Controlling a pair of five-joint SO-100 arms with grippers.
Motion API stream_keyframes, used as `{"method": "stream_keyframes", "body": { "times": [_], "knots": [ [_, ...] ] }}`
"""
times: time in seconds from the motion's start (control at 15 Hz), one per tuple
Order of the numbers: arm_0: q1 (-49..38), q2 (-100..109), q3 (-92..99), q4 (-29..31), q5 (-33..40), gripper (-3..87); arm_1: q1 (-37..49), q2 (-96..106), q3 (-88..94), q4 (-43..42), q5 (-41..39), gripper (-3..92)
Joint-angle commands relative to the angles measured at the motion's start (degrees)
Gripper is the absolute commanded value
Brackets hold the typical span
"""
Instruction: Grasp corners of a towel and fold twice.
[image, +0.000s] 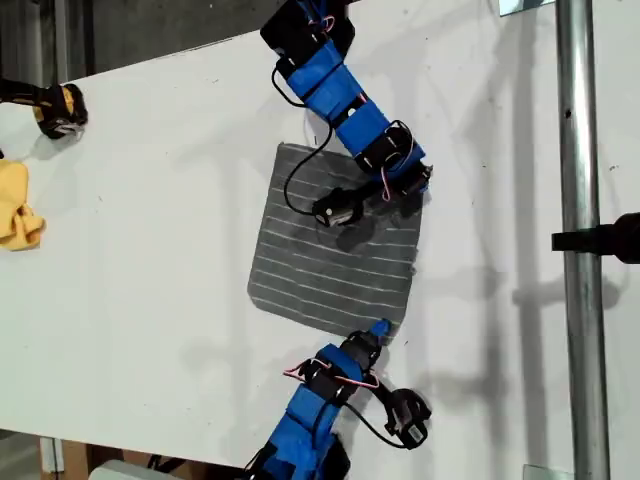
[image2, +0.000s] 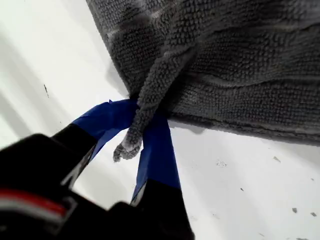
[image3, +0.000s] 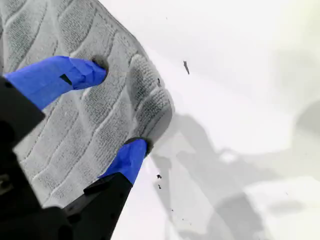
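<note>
One towel (image: 335, 245) lies flat mid-table (image: 150, 240); two grippers work it; my first gripper (image2: 142, 132) is clamped on one pinched corner (image2: 131, 140); my second gripper (image3: 117, 107) stands apart, straddling another corner (image3: 150, 100); one yellow cloth (image: 18, 205) sits at the exterior view's left.

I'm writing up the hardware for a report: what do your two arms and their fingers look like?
Both arms are bright blue printed segments with black motor blocks, looping black cables and thin red-and-white wires. My first gripper and my second gripper are black bodies ending in tapered fingers wrapped in blue tape.
</note>
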Motion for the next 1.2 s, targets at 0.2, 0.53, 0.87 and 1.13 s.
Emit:
{"method": "stream_keyframes", "body": {
  "times": [0.2, 0.53, 0.87, 1.13],
  "knots": [
    [0.62, -9.14, -5.45, -4.22, -5.54, 21.5, -0.09, 1.67, -0.97, 0.35, 0.09, -0.2],
    [0.53, -11.69, -6.06, -0.88, -8.53, -1.0, -0.44, 2.11, -0.88, 0.79, 0.62, -0.2],
    [5.36, -0.62, -22.59, 17.58, -7.82, -1.0, -2.37, 15.56, -2.37, 12.39, 1.23, -0.2],
    [9.49, -2.72, -28.39, 18.37, -11.60, -1.0, -9.67, 13.54, -12.66, 17.14, 3.16, -0.2]
  ]
}}
